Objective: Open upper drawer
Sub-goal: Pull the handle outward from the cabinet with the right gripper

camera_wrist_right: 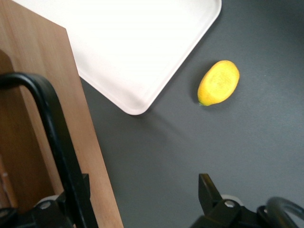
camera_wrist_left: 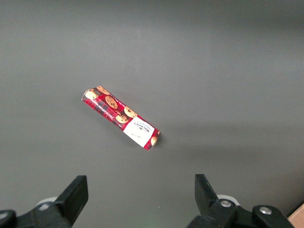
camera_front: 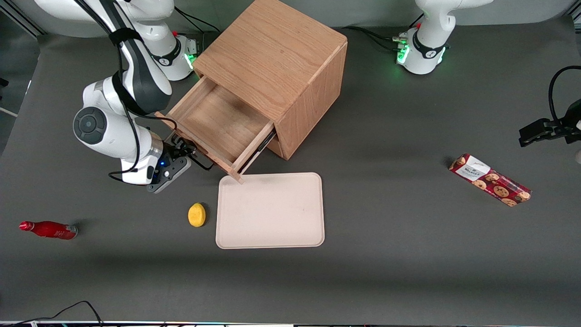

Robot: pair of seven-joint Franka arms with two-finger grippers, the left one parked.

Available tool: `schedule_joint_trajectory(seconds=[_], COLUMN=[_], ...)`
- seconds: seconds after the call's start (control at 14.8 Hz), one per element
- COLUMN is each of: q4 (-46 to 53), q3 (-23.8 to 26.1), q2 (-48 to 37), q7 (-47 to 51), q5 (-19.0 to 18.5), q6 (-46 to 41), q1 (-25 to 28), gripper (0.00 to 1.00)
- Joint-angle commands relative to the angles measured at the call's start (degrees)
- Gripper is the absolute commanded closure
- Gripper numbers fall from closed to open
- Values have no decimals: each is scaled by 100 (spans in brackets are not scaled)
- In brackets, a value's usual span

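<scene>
Now the gripper [camera_front: 181,152] is sitting with jaws spread at the upper drawer's [camera_front: 218,125] black handle [camera_wrist_right: 57,142], which is passing between them.

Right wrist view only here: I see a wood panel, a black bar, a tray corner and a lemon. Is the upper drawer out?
Observer: Yes. The upper drawer is pulled well out of the cabinet, and the open end effector sits at its front panel by the handle.
Operator: Anything in it?
Observer: No, the front view shows only bare wood inside.
Operator: Anything else on the table that I can't see?
Observer: A red bottle lies on its side toward the working arm's end, and a cookie pack lies toward the parked arm's end.
</scene>
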Motion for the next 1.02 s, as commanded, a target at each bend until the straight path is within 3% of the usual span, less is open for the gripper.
schedule_joint_trajectory(seconds=[0.0, 0.95], q4=[174, 799], q3=[-157, -569], q2=[242, 638], q7=[-228, -501], q5=[-210, -219], q6=[53, 53], q1=[-10, -133], gripper=[0, 0])
